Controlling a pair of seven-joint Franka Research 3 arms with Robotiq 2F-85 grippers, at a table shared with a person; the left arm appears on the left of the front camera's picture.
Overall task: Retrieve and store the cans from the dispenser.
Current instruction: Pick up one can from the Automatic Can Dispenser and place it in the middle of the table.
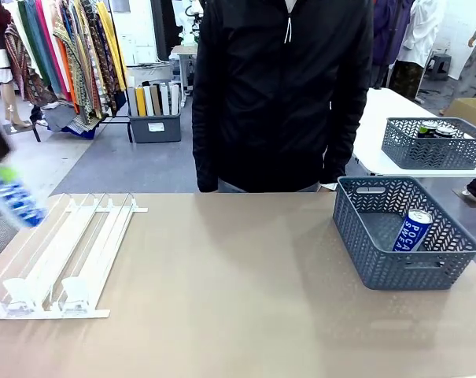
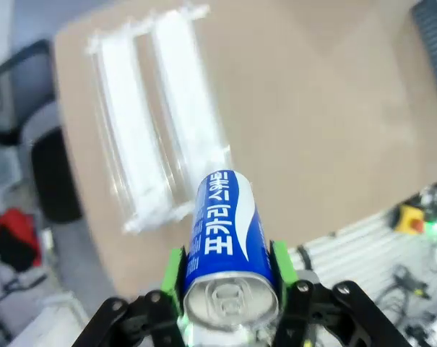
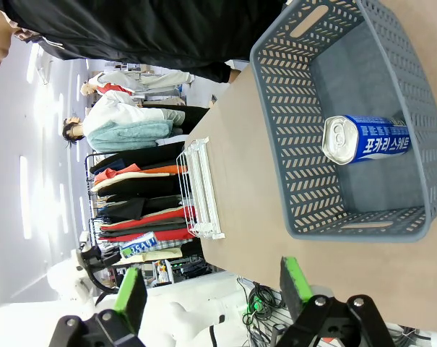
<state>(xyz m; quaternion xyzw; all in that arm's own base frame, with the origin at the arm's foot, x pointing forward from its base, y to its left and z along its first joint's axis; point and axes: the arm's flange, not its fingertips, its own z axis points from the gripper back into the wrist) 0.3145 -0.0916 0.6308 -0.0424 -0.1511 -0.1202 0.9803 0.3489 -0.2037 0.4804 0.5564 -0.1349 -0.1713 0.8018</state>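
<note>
Up high, glossy cylindrical can

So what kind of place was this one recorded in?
Probably a lab or workshop staged as a shop: clothes racks hang behind the table, a shelf-style can dispenser sits on it, and a second table with a basket stands behind.

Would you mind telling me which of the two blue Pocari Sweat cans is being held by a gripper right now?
The can in the left gripper, clamped between its green pads: can. The other can leans alone inside the grey basket.
</note>
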